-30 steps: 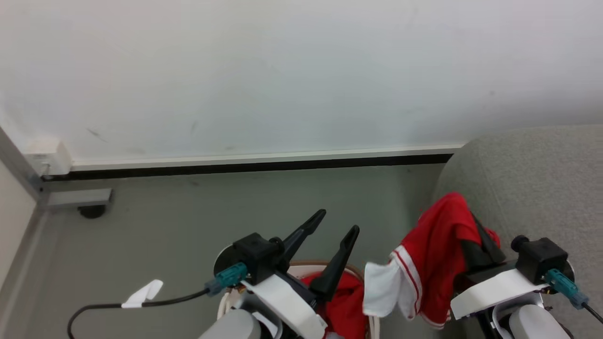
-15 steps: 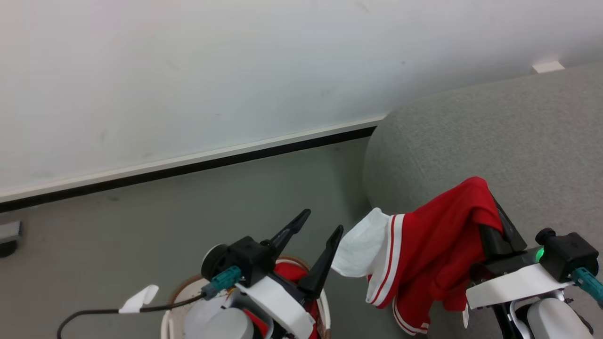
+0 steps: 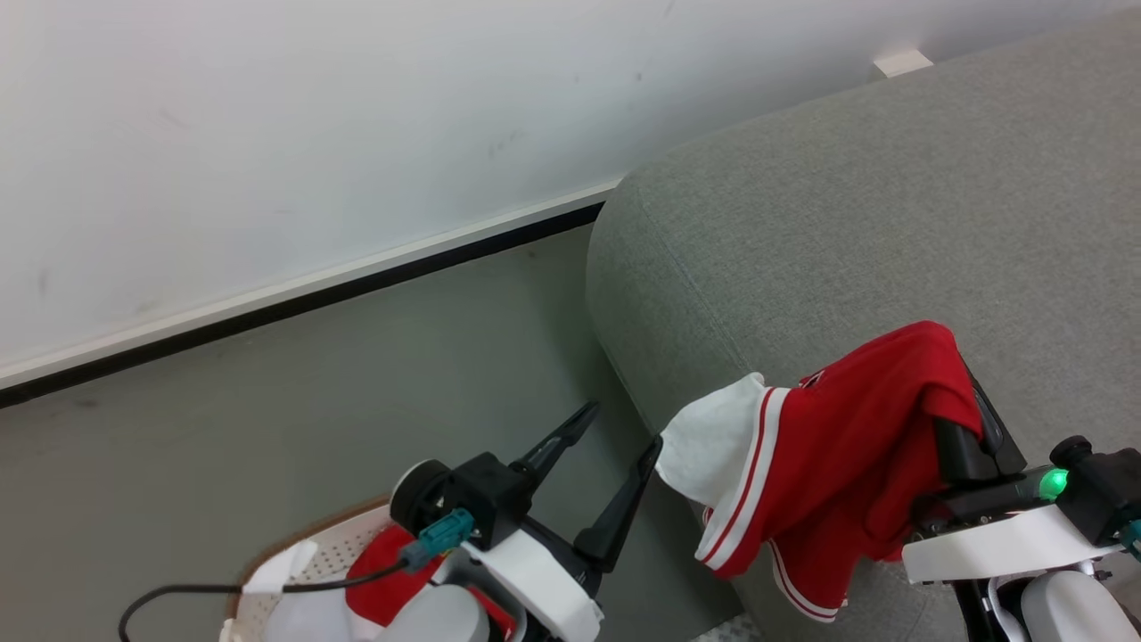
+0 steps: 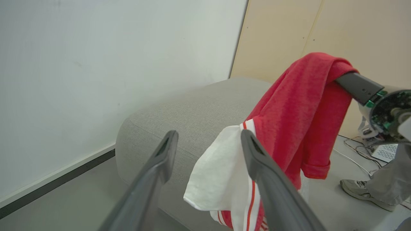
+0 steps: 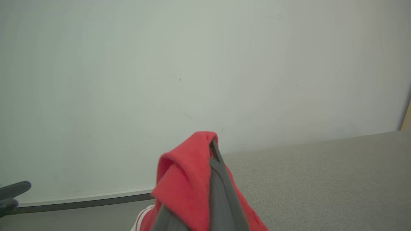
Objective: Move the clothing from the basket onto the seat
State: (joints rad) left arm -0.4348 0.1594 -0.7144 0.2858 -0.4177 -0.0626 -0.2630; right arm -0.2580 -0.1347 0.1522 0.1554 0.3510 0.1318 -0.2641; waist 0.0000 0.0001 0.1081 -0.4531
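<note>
My right gripper [image 3: 967, 406] is shut on a red garment [image 3: 847, 455] with a white panel and striped trim, which hangs over the left end of the grey sofa [image 3: 847, 205]. From the right wrist the red fabric [image 5: 184, 179] drapes over my fingers [image 5: 220, 189]. My left gripper [image 3: 624, 428] stands open and bare above the floor, left of the sofa. In the left wrist view its fingers [image 4: 263, 173] frame the hanging garment [image 4: 295, 109]. The cream basket [image 3: 325, 557] sits at the bottom left with more red clothing [image 3: 379, 571] inside.
A white wall with a dark skirting strip [image 3: 312, 299] runs behind the grey floor [image 3: 267, 419]. A person's shoe [image 4: 356, 187] and trouser leg stand on the floor beyond the sofa, near cables and a small device.
The head camera has swung right, bringing more sofa into view. My right gripper has carried the red garment from beside the sofa's end to over it. The left gripper stays open.
</note>
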